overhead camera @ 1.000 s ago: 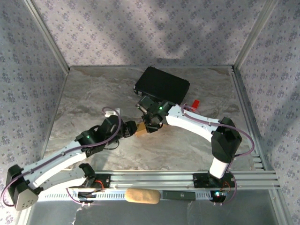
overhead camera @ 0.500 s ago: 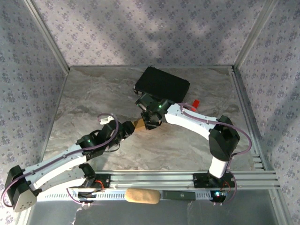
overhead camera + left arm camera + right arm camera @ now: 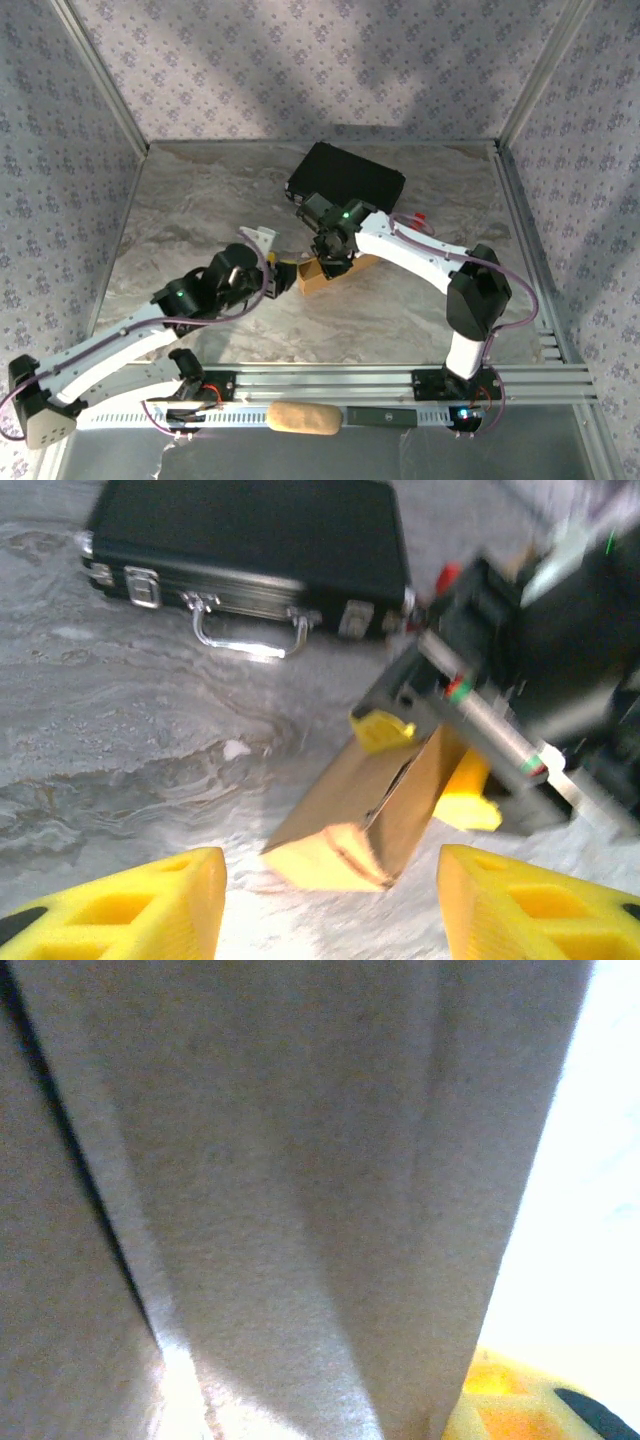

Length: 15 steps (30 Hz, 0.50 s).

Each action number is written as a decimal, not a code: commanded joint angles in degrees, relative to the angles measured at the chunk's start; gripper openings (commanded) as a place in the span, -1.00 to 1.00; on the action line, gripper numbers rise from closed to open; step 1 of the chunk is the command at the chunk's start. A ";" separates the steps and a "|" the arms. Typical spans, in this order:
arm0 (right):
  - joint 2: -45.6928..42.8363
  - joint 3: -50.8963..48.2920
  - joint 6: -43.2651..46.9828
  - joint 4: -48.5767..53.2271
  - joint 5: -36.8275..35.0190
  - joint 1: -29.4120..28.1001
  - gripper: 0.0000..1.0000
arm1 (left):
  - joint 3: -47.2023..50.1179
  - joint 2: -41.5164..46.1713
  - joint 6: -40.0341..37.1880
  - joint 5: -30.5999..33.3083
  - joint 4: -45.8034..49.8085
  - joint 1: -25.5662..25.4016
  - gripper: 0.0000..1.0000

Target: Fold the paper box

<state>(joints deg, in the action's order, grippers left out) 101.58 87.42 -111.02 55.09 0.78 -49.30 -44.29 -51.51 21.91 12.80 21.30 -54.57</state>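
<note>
The paper box (image 3: 337, 272) is a small tan cardboard box held slantwise above the marble table, its closed end toward my left arm. My right gripper (image 3: 333, 260) comes down from above and is shut on it; in the left wrist view its yellow fingers (image 3: 385, 728) clamp both sides of the box (image 3: 370, 810). Cardboard (image 3: 280, 1180) presses close to the right wrist camera, with one yellow finger (image 3: 500, 1410) at the lower right. My left gripper (image 3: 283, 276) stands open just left of the box's end, and its fingers (image 3: 180, 895) hold nothing.
A black hard case (image 3: 347, 180) with metal latches and a handle (image 3: 245, 640) lies at the back, just behind the right wrist. A small red object (image 3: 417, 217) sits beside it. A tan roll (image 3: 305, 418) rests on the front rail.
The right gripper has moved the box only a little, but more of its length shows. The left gripper has turned and now stands clear of the box's end.
</note>
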 commanded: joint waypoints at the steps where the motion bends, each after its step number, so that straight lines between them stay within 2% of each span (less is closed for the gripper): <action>1: -1.12 -0.79 4.98 7.97 0.87 1.07 -0.44 | 0.68 -1.86 -11.88 1.10 -0.93 -0.18 0.19; 4: -1.00 -1.61 5.81 7.29 2.06 1.74 -0.44 | -0.25 -3.38 -4.34 2.40 -3.82 1.94 -0.13; 8: -0.21 -2.16 5.91 5.40 2.91 2.43 -0.45 | 0.45 -4.76 1.20 -0.55 -9.32 2.02 -0.17; 10: 0.15 -2.01 6.17 4.89 3.07 2.55 -0.46 | 0.82 -5.71 -2.19 -2.74 -11.55 1.02 -0.09; 15: 1.11 -1.58 7.17 4.52 3.57 3.13 -0.46 | -0.09 -8.29 -16.06 -1.26 -11.32 -2.95 0.16</action>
<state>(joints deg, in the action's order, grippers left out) 101.03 86.65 -105.34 56.62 4.36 -46.70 -43.90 -58.94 14.20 11.88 12.43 -56.07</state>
